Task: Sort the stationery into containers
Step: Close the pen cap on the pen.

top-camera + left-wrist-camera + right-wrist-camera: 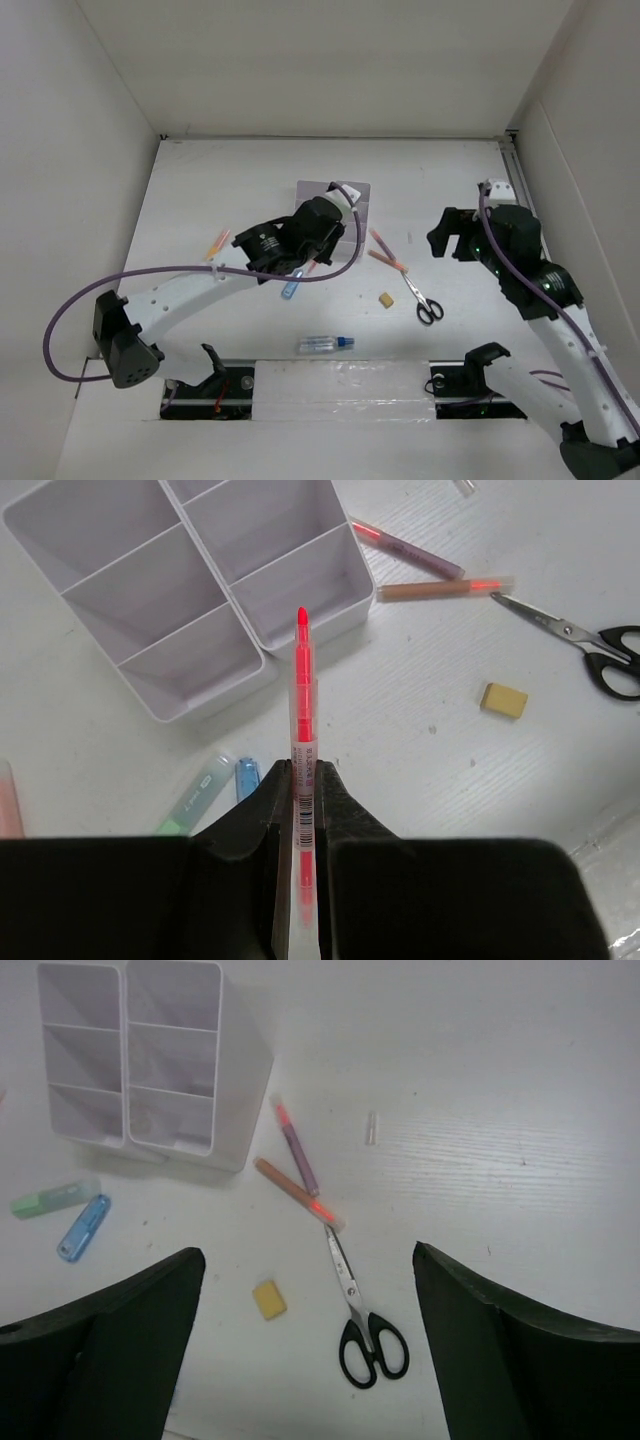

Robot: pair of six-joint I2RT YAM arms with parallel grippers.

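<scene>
Orange pen point(302, 680) gripped by left hand point(302, 776), pointing toward organizer point(195, 695).

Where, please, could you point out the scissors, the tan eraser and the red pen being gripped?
The scissors point(352, 1295): right wrist view, at the pivot.
The tan eraser point(269, 1300): right wrist view, top face.
The red pen point(303, 710): left wrist view, mid-barrel.

Overhead view and two nearer wrist views, probably all sharing the organizer point(242, 1100)
</scene>
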